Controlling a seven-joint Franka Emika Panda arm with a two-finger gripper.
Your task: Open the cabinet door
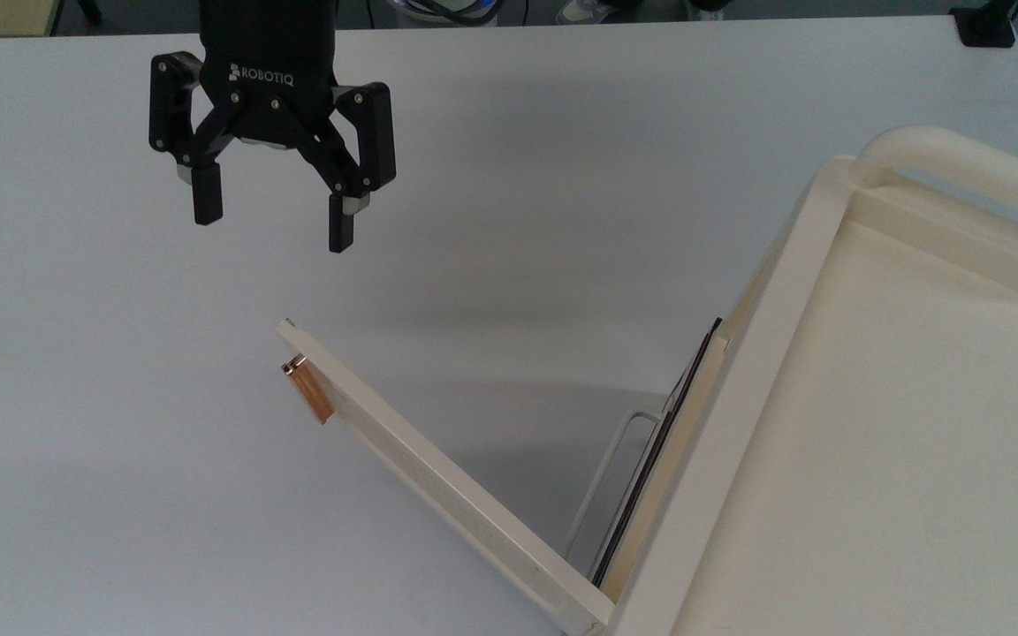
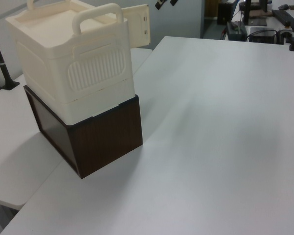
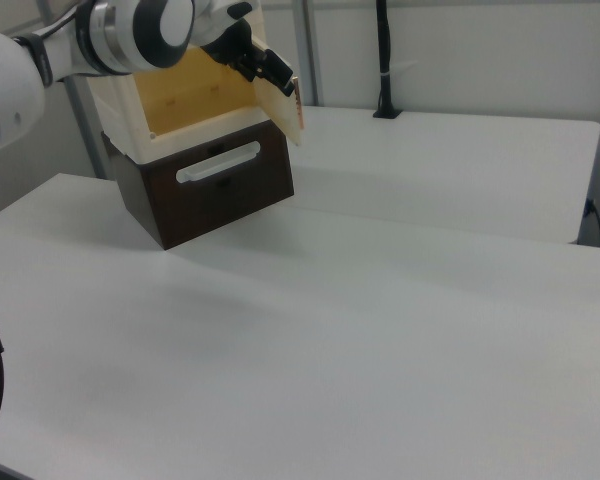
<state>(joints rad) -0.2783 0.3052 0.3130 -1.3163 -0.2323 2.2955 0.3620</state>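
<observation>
1. I am seeing the hand [image 1: 269, 220] hanging over the bench [image 1: 562, 132] in the top view, its two black fingers [image 1: 206, 194] spread wide apart and gripping nothing.
2. The hand is sitting well clear of the cabinet door [image 1: 438, 477], up and toward the top view's left of the door's free edge, with bare bench showing between them.
3. The cabinet door is standing swung far out from the cabinet [image 1: 871, 424], hinged near the bottom of the top view and angling away toward the top view's upper left.
4. Its copper-coloured handle [image 1: 308, 390] is sticking out near the free edge, on the face turned toward the top view's left.
5. In the right view the hand [image 3: 267, 64] is showing in front of the open door [image 3: 288, 118], and the cabinet's yellowish inside [image 3: 195, 90] is lying exposed.
6. The cream cabinet is resting on a dark brown box [image 2: 103, 139] in the left view; in the right view that box is showing a pale bar handle [image 3: 218, 162].
</observation>
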